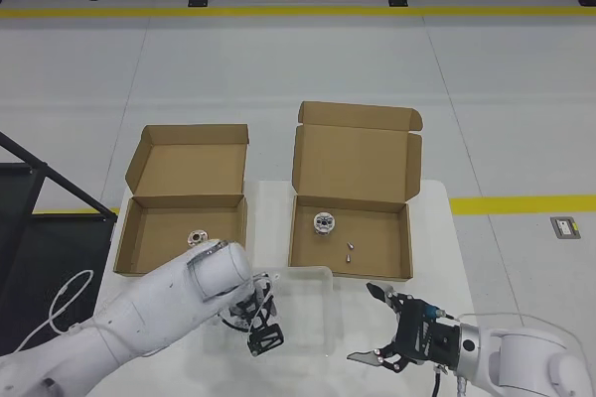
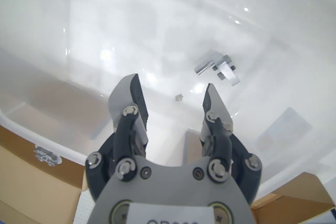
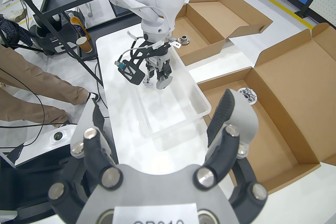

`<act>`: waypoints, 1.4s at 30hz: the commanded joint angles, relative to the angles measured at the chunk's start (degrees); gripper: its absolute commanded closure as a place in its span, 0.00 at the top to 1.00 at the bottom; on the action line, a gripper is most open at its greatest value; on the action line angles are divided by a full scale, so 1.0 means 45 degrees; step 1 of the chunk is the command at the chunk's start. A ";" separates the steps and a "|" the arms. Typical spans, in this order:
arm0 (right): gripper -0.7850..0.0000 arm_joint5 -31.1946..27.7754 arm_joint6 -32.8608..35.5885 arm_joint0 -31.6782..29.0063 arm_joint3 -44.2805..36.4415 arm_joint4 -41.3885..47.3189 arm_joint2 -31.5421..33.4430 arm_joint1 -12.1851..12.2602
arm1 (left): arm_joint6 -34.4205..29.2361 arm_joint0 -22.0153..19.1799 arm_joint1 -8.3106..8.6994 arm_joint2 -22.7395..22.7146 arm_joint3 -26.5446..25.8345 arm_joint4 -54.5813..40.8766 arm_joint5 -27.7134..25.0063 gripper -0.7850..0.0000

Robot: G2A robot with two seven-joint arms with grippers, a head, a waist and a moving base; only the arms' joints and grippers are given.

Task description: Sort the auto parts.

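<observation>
A clear plastic tray (image 1: 323, 271) (image 3: 204, 104) sits mid-table in front of two open cardboard boxes. In it lie a shiny metal bracket with bolts (image 2: 218, 68) and a small nut (image 2: 179, 97). My left gripper (image 2: 173, 93) (image 1: 253, 320) (image 3: 156, 79) hangs open well above the tray floor, with the nut between its fingertips' line and the bracket a little beyond. The left box (image 1: 179, 233) holds a flange (image 1: 196, 237) (image 3: 183, 40). The right box (image 1: 353, 238) holds a round bearing-like part (image 1: 324, 222) (image 3: 248, 94) and small screws (image 1: 350, 249). My right gripper (image 1: 366, 323) (image 3: 161, 107) is open and empty near the table's front, right of the tray.
A black metal rack (image 1: 20, 198) stands left of the table, with a paper cup (image 3: 85, 43) and a bottle (image 3: 77, 24) on a lower stand beside it. Both boxes' lids stand open at the far side. Cables trail near the table's left edge.
</observation>
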 commanded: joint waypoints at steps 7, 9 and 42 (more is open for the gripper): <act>1.00 0.0000 0.0000 -0.0001 0.0000 0.0000 0.0001 0.0000 | -0.0078 0.0140 0.0885 0.0000 -0.0722 -0.0922 -0.0150 1.00; 1.00 0.0000 0.0000 -0.0001 0.0000 0.0000 0.0001 0.0000 | -0.0078 0.0140 0.0885 0.0000 -0.0722 -0.0922 -0.0150 1.00; 1.00 0.0000 0.0000 -0.0001 0.0000 0.0000 0.0001 0.0000 | -0.9131 0.1179 0.1365 0.0000 -0.0563 -0.9714 -0.0150 0.79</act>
